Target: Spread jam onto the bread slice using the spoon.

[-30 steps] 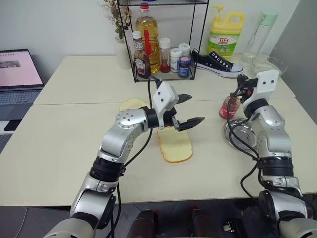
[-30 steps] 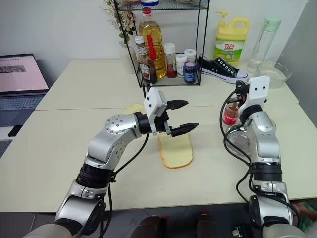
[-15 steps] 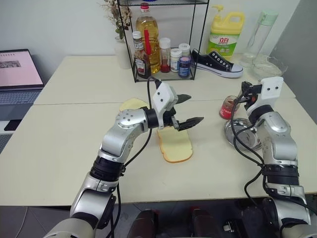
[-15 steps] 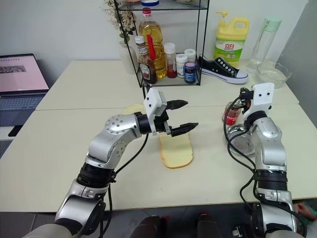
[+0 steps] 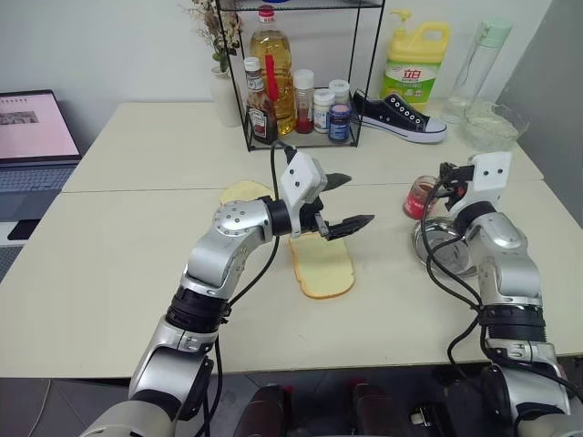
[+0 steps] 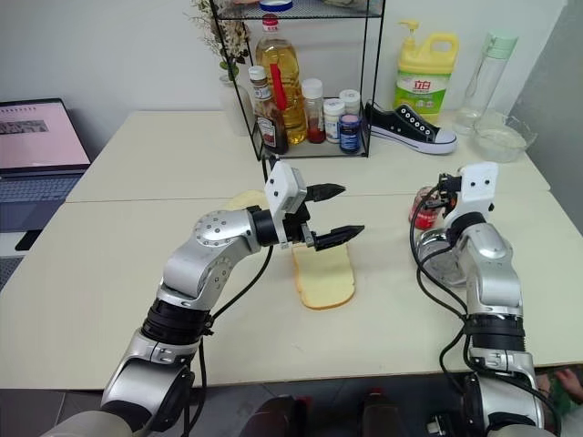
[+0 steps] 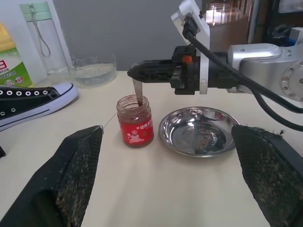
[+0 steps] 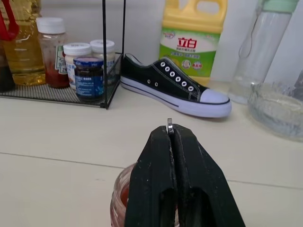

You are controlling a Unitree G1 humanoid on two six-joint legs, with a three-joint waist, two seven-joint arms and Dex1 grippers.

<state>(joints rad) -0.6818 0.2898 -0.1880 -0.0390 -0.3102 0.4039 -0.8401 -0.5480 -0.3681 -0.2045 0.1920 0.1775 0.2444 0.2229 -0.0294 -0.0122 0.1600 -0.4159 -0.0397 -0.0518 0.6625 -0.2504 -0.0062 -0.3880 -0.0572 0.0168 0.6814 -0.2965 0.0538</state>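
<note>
**Right pincer has come down with the spoon into the jam jar**

Compared with one second ago, the right pincer [image 7: 142,73] has lowered a little toward the jar, while the left arm has stayed where it was.

Nearest to the robot, the bread slice [image 5: 323,266] is lying flat on the pale bench [image 5: 109,255], a little in front of the middle. A second pale slice [image 5: 242,191] is lying just behind it, partly hidden by the left arm. The left pincer [image 5: 351,200] is hanging above the far end of the bread slice, pointing to the robot's right, with its two black fingers standing wide apart and holding nothing.

Further to the right, a round steel dish [image 7: 199,131] is sitting on the bench, and the jar of jam [image 7: 135,121] is standing just beside it, upright and without a lid. The right pincer is pressed together on the handle of the spoon [image 7: 138,90], which is pointing down into the mouth of the jar; the bowl of the spoon is hidden inside the glass.

At the far side, a black sneaker [image 5: 398,116], a yellow detergent bottle [image 5: 415,66], a wire rack [image 5: 301,73] with bottles and a glass bowl [image 5: 495,124] are standing. A laptop [image 5: 32,137] is sitting at the far left.
</note>
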